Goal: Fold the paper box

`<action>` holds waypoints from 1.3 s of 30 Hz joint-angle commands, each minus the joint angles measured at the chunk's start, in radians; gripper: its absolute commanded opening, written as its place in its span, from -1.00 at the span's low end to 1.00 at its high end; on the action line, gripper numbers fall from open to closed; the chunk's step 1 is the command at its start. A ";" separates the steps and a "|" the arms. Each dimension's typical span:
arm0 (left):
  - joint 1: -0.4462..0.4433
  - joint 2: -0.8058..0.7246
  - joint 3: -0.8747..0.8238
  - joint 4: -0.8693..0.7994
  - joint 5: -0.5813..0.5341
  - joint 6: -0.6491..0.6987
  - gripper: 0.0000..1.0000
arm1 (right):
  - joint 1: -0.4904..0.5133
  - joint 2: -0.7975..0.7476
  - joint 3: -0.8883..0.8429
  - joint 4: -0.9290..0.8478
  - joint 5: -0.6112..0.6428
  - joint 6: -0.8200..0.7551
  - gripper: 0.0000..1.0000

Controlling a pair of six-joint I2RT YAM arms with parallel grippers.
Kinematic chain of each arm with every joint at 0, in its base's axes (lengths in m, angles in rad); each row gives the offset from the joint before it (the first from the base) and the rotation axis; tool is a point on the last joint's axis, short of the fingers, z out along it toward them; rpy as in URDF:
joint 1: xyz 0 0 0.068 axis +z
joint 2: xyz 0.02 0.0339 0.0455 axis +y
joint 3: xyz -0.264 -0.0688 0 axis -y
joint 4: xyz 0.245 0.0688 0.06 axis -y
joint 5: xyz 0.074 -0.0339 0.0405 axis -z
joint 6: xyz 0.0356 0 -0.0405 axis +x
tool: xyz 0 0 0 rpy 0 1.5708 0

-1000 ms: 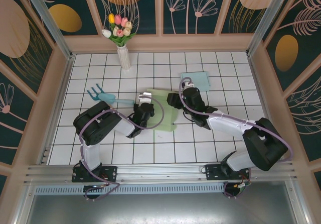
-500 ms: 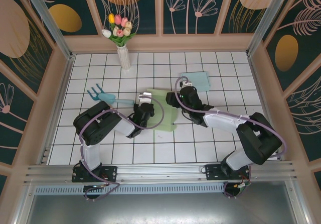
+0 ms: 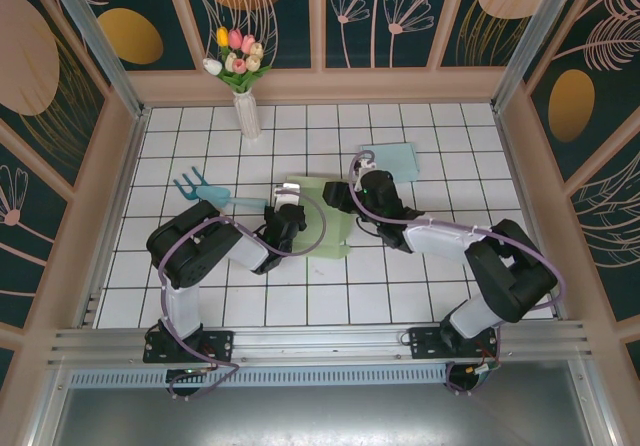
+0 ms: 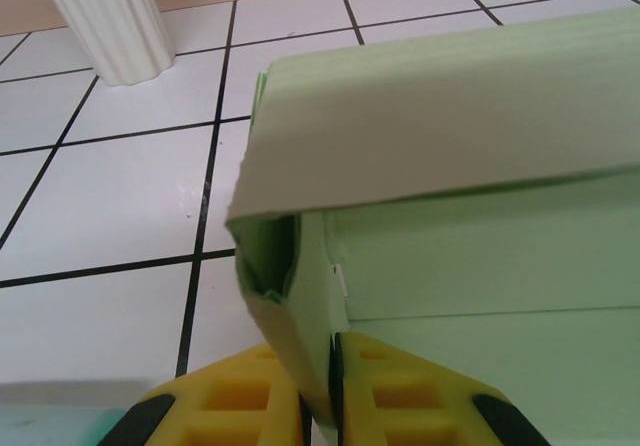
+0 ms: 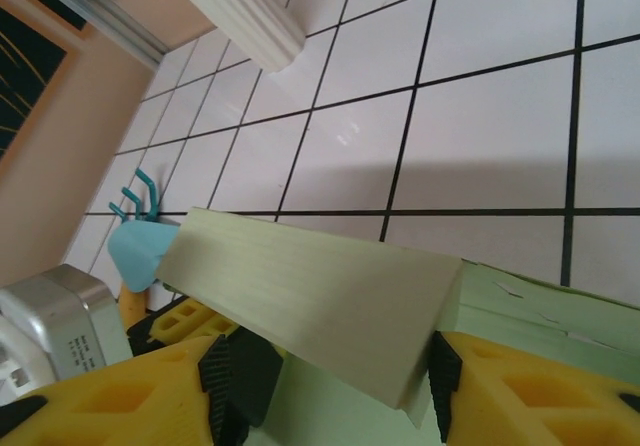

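Observation:
The pale green paper box (image 3: 318, 218) lies partly folded on the white tiled table between both arms. My left gripper (image 3: 289, 209) is at its left edge, and in the left wrist view this gripper (image 4: 318, 371) is shut on a thin upright side flap of the paper box (image 4: 450, 146). My right gripper (image 3: 346, 198) is at the box's right side. In the right wrist view its jaws (image 5: 335, 371) stand apart, and a long folded flap (image 5: 310, 301) slants across in front of them, its right end close to the right pad (image 5: 446, 371).
A white vase of tulips (image 3: 245, 106) stands at the back. A teal garden fork (image 3: 205, 191) lies left of the box, and a light blue sheet (image 3: 393, 159) lies behind the right gripper. Wooden walls ring the table.
The right arm has reached a little further left onto the box, and the box has shifted slightly left and up. The left gripper has kept its hold.

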 commanded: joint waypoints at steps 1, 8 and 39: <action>-0.003 0.023 -0.003 -0.005 0.007 0.020 -0.70 | 0.003 -0.013 -0.036 0.154 -0.057 0.046 0.14; -0.003 0.024 -0.005 -0.001 0.004 0.019 -0.70 | 0.003 -0.030 -0.087 0.153 -0.011 0.048 0.13; -0.002 0.030 0.000 -0.008 0.004 0.021 -0.71 | -0.113 0.047 -0.202 0.177 0.027 -0.092 0.27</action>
